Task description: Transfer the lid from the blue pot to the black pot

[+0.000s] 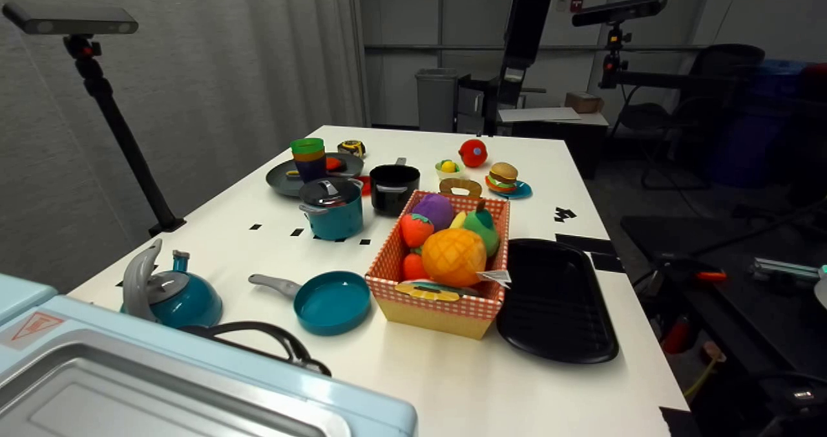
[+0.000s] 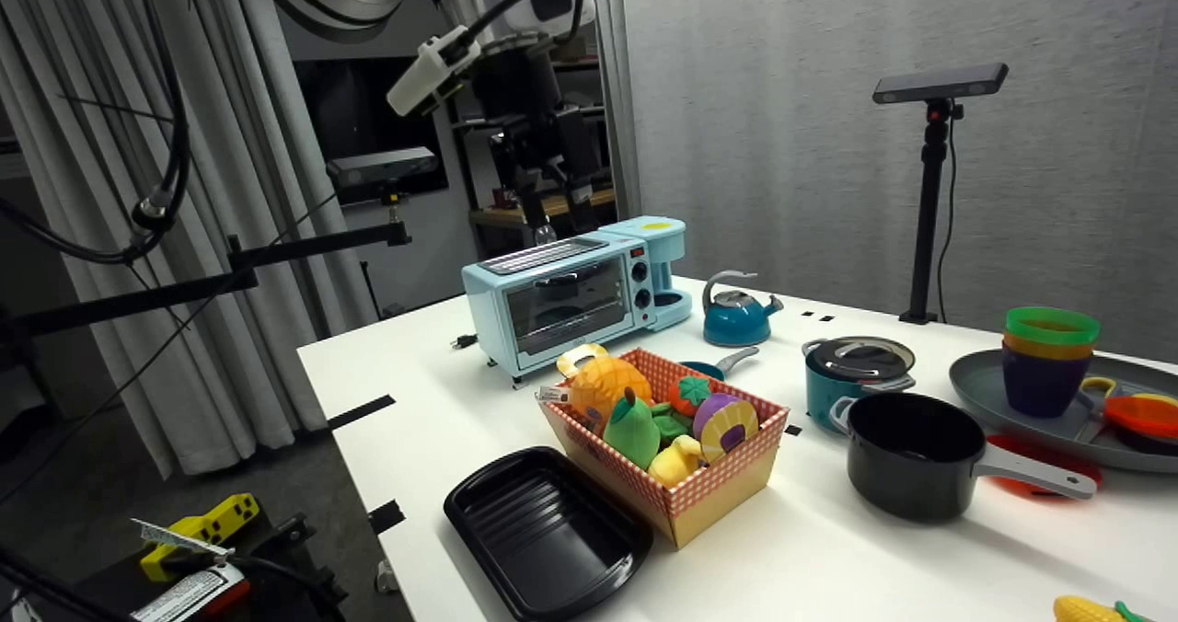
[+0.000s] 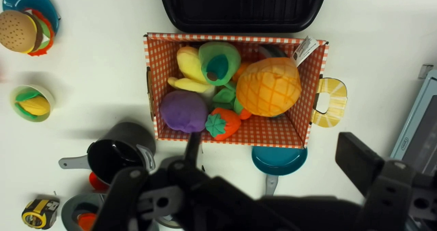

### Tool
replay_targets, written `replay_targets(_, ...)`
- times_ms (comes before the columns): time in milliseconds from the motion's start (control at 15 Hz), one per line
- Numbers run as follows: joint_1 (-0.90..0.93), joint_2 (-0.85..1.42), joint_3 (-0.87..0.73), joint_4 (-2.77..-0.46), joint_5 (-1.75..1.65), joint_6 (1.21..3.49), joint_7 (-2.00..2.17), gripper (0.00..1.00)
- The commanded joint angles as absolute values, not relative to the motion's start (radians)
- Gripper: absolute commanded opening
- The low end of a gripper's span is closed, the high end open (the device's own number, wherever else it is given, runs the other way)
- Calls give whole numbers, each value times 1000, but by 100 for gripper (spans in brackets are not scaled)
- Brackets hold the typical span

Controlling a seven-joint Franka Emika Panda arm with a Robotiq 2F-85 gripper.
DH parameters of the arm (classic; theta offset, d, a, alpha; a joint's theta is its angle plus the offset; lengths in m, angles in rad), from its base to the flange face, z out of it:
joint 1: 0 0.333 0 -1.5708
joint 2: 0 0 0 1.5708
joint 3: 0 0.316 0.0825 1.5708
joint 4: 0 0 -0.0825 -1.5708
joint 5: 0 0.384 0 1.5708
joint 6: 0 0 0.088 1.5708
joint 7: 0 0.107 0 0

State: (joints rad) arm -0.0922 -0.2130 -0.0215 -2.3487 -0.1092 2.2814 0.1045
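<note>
“When we look at both exterior views, where do we find the small, dark, round lid [image 1: 328, 194] with a pale grip on top?”

“We find it resting on the squat, round blue pot [image 1: 339, 222] with grey side handles. Near it on the white counter [image 2: 764, 567] stands the round black pot [image 2: 909, 491] with a long grey handle; we can see down into its dark inside.”

“And how do we judge the black, two-fingered pincer [image 3: 271, 140]?”

“Spread: we see its fingers well apart in the wrist view, raised above the counter and away from the lid. Below, we see a red-and-white checked basket [image 3: 266, 134] of plush-looking toy fruit [image 3: 268, 87], standing between a large, flat black tray [image 1: 559, 301] and a round teal frying pan [image 1: 332, 301] with a grey handle.”
</note>
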Motion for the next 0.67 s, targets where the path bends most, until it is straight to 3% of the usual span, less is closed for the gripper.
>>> replay_targets(0,-86,-213,-28,-2347,-110,2279,105,100)
replay_targets(600,-109,20,-42,-2189,-192,2381,223,100)
